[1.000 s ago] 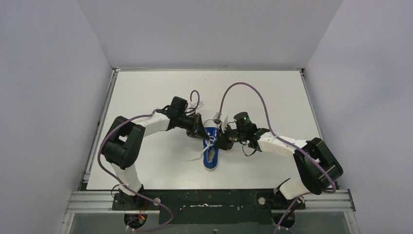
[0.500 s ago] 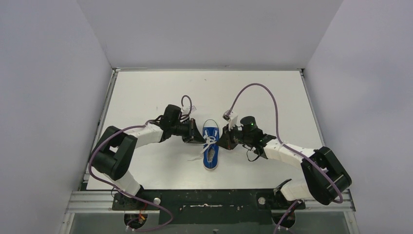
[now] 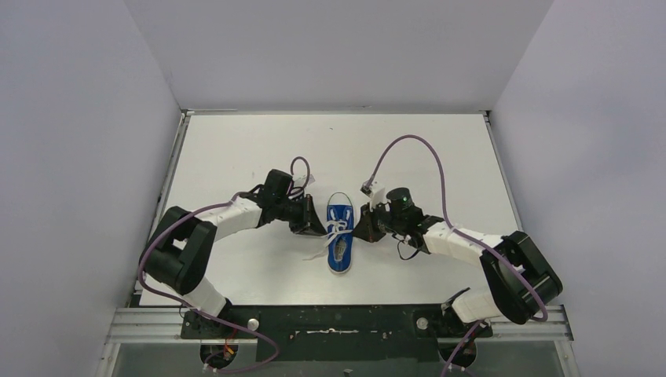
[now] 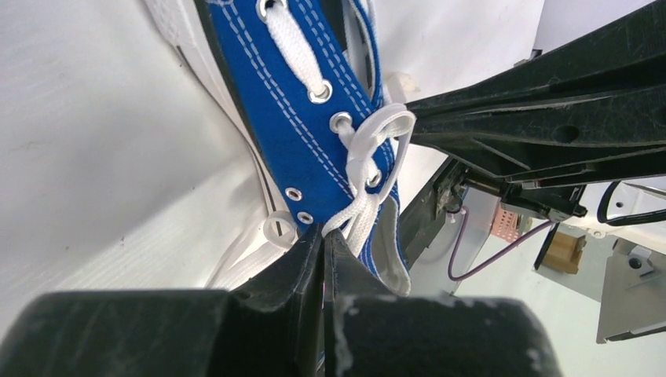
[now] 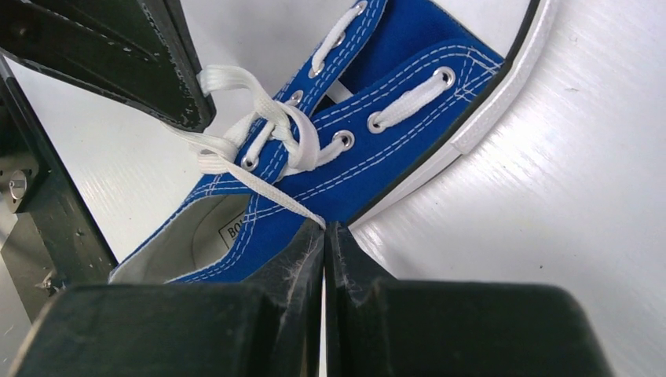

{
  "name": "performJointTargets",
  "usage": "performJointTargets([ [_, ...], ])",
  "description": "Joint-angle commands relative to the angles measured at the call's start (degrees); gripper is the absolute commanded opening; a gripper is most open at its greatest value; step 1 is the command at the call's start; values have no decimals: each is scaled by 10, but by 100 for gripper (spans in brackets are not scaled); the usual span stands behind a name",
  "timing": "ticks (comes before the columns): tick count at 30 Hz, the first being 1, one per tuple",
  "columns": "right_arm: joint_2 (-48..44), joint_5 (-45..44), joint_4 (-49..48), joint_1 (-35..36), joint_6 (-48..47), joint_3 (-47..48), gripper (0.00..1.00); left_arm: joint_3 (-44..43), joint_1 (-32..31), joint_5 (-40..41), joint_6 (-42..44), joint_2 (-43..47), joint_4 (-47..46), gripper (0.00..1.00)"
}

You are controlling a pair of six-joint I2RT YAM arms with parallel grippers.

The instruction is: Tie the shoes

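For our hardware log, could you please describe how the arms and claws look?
Left arm and right arm: white links, black joints, each trailing a purple cable. Left claw and right claw: black, flat, tapering, scuffed pale. A green light marks the right arm.

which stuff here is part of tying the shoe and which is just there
Job:
- sneaker
- laces
- left gripper, shut on laces
- right gripper, shut on laces

Just there:
- table
- purple cables
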State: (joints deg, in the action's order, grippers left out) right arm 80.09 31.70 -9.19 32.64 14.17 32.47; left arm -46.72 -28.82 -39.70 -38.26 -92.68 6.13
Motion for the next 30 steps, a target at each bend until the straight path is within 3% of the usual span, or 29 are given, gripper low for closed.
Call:
performJointTargets([
  [1,-20,-10,1,-8,-14,20,0,-11,-2,11,14,11,35,0],
  [3,-20,7,-2,-9,-17,20,0,-22,-2,13,33,10,49,2],
  [10,1,44,-3,-6,-18,30,0,-129,4,55,180,48,183,48],
  [13,3,47,-2,-3,-16,37,0,-184,7,65,221,42,212,60],
  [15,3,45,-3,1,-14,41,0,-225,6,66,231,17,224,74],
  [17,5,41,-2,5,-14,43,0,-273,1,55,239,-23,241,80],
  [19,5,37,-2,7,-11,44,0,-312,-11,31,243,-64,248,81],
  [22,4,33,-5,11,-7,45,0,-345,-28,1,254,-115,266,65],
  [25,3,28,-1,14,-9,50,0,-344,-38,-11,256,-142,258,37],
  [30,8,24,-7,15,-4,54,0,-335,-44,-17,263,-160,255,34],
])
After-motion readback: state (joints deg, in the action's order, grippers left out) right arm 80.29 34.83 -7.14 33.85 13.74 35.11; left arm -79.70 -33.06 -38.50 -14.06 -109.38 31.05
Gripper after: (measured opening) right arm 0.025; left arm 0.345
